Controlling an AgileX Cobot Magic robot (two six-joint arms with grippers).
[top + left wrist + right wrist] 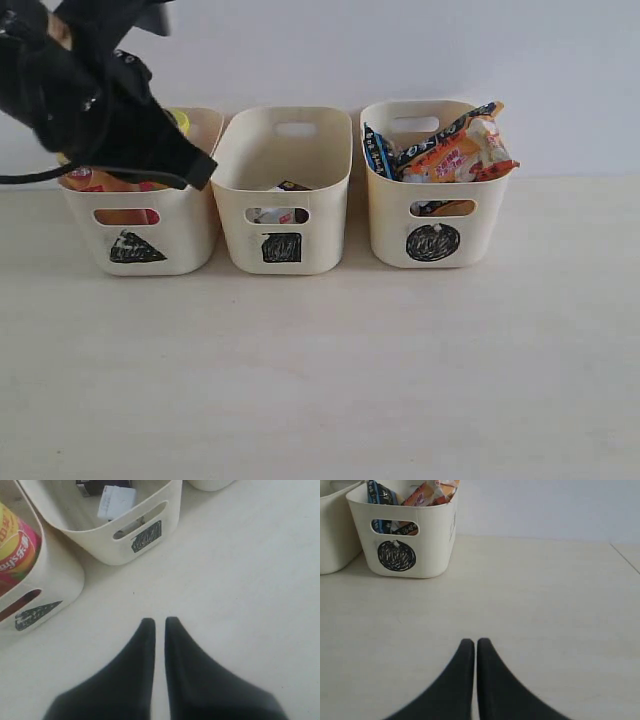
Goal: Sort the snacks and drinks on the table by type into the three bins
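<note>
Operator: Exterior view. Report bin contents.

Technician: Three bins stand in a row at the back of the surface (pixel 320 380). The triangle bin (pixel 190 240) holds the cans (pixel 125 216), and a lime lid shows over its rim. The square bin (pixel 325 225) holds the cartons (pixel 292 186), low inside. The circle bin (pixel 385 225) holds the bags (pixel 455 150), which stick out above its rim. The left arm (pixel 100 110) hangs over the triangle bin and hides part of it. The right arm is not in view here.

Operator: Left wrist view. Claw state?

Technician: The left claw (pixel 159 622) has its fingers drawn together, with only a thin slit between the tips and nothing in it. It points at bare surface in front of the triangle and square bins. A can shows in the triangle bin. A white carton and a dark one sit in the square bin.

Operator: Right wrist view?

Technician: The right claw (pixel 476 642) is pressed together and empty, above bare surface and well apart from the circle bin. Blue and orange bags show inside that bin.

Operator: Task status?

Technician: Judged complete or nearly so. Each type occupies its own bin, and no snack or drink shows on the surface in any view. Areas outside the frames cannot be checked. No sorting step appears left.
</note>
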